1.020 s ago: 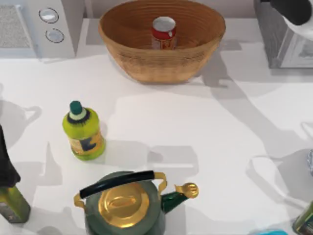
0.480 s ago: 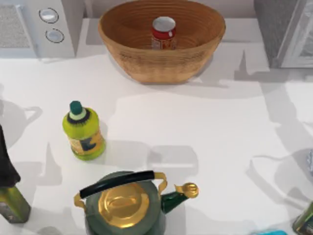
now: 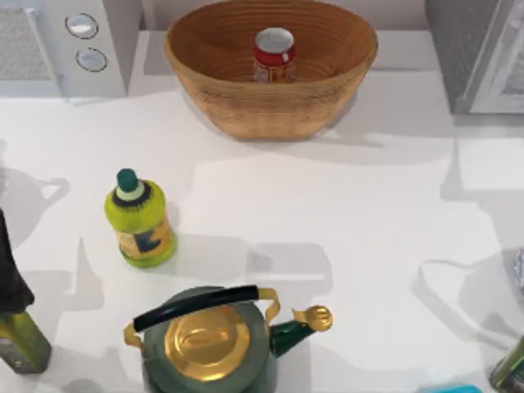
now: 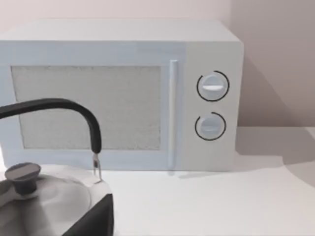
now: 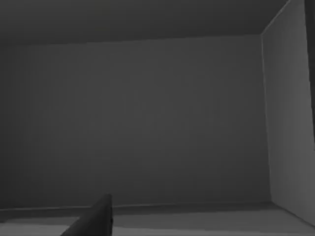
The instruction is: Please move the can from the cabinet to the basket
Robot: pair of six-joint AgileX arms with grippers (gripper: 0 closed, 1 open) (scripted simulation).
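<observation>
The red can (image 3: 274,54) with a silver top stands upright inside the tan woven basket (image 3: 246,110) at the back middle of the table. To the basket's right, the grey speckled cabinet (image 3: 463,57) stands at the back right corner, its white-framed door (image 3: 509,70) by the right edge. A dark part of my left gripper (image 4: 96,221) shows in the left wrist view, facing the microwave. The right wrist view is dark.
A white microwave (image 3: 57,45) with two knobs sits at the back left. A yellow-green bottle (image 3: 139,217) stands left of centre, a green and gold kettle (image 3: 209,340) at the front. An olive bottle (image 3: 16,327) stands at the left edge. A silver kettle (image 4: 44,196) stands before the microwave.
My right arm, seen one second ago over the cabinet at the top right, has left the top view. Its shadow on the table has slid to the right. The can stayed put.
</observation>
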